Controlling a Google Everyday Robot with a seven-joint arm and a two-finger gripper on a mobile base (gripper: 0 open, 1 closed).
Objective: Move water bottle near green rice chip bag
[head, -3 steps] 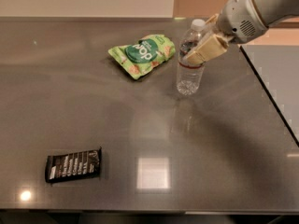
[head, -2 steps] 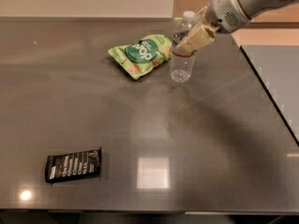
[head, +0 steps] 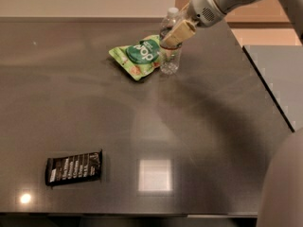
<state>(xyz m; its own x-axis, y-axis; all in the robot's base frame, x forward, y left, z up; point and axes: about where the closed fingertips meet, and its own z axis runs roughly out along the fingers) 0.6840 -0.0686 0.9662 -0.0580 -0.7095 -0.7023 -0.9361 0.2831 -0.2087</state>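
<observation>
The water bottle (head: 170, 59) stands upright on the dark table, clear with a white cap, right against the right edge of the green rice chip bag (head: 138, 56). The bag lies flat at the back middle, its round dark green "pop" logo facing up. My gripper (head: 174, 36) reaches in from the upper right and is shut on the bottle's upper body; its tan fingers (head: 179, 33) cover the label area.
A flat black wrapped bar (head: 74, 167) lies at the front left of the table (head: 94, 112). The table's right edge runs diagonally at the right, with a grey surface (head: 279, 74) beyond it. A pale rounded robot part (head: 284, 188) fills the bottom right corner.
My gripper has carried the bottle leftward and farther back. The bottle has gone from apart from the bag to right beside its right edge.
</observation>
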